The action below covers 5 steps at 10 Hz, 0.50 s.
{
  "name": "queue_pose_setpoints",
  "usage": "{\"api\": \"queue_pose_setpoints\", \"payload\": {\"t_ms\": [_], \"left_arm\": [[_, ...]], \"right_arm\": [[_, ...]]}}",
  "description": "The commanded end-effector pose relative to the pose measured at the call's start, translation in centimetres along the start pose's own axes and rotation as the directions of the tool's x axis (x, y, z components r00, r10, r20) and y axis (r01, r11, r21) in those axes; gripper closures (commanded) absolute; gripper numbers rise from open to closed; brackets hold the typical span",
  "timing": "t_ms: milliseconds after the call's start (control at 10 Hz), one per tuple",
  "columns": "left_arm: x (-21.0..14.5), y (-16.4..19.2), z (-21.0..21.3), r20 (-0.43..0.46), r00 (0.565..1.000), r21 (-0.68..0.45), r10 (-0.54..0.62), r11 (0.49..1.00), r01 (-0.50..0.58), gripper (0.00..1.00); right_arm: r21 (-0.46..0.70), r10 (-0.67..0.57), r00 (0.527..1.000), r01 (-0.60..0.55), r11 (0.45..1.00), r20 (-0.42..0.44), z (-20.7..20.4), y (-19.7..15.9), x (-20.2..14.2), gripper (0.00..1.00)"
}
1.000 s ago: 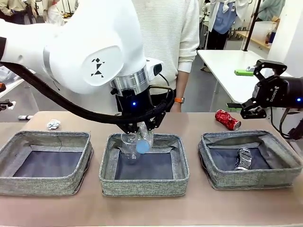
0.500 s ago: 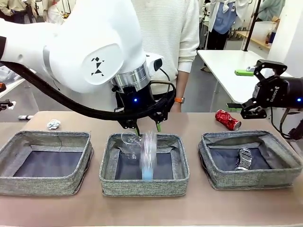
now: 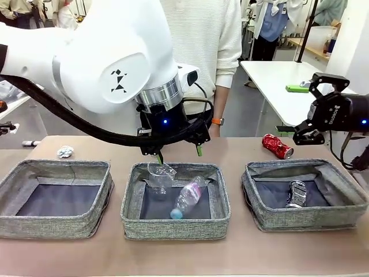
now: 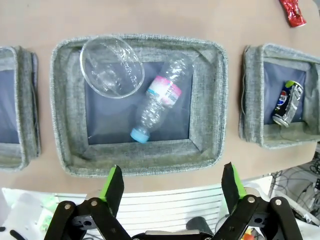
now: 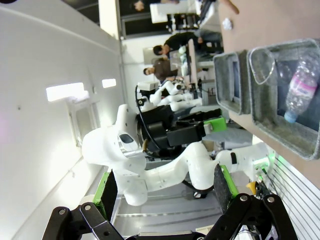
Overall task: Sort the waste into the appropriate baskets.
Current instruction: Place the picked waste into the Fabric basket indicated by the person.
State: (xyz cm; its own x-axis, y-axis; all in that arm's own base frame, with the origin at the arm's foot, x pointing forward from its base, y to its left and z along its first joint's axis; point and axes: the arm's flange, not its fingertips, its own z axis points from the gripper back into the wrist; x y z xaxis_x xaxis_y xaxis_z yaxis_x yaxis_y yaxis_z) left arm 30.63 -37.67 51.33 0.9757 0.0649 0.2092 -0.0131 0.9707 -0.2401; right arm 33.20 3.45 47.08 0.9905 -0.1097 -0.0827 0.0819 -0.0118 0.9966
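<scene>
Hovering wide-open, left hand; beneath it, ribbed clear bottle and crinkled cup in woven grey bin.

Robotics lab, open-plan floor. Large white robot arm with black cable bundle reaches over brown test table set with row of grey fabric bins. Person stands at far side. Behind: white worktable, more people among benches. Elsewhere plain white wall, bright light panels, loose cables on floor.
</scene>
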Motion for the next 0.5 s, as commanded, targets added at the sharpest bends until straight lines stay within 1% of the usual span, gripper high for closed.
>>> {"api": "queue_pose_setpoints", "payload": {"t_ms": [0,100,200,300,400], "left_arm": [[0.2,0.6,0.5,-0.005,1.0,-0.04,0.011,0.999,-0.011,0.0],[1.0,1.7,1.4,-0.059,0.998,-0.089,-0.011,0.996,0.006,0.0],[2.3,4.0,2.8,-0.123,0.991,-0.17,-0.056,0.985,0.034,0.0],[3.8,7.1,4.8,-0.202,0.971,-0.299,-0.126,0.952,0.061,0.0],[5.2,11.3,7.6,-0.247,0.966,-0.388,-0.074,0.921,-0.029,0.0]], "right_arm": [[0.017,0.018,1.0,-0.018,1.0,0.0,-0.1,0.0,0.1,0.0],[0.017,0.018,1.0,-0.018,1.0,0.0,-0.1,0.0,0.1,0.0],[0.017,0.018,1.0,-0.018,1.0,0.0,-0.1,0.0,0.1,0.0],[0.017,0.018,1.0,-0.018,1.0,0.0,-0.1,0.0,0.1,0.0],[0.017,0.018,1.0,-0.018,1.0,0.0,-0.1,0.0,0.1,0.0]]}}
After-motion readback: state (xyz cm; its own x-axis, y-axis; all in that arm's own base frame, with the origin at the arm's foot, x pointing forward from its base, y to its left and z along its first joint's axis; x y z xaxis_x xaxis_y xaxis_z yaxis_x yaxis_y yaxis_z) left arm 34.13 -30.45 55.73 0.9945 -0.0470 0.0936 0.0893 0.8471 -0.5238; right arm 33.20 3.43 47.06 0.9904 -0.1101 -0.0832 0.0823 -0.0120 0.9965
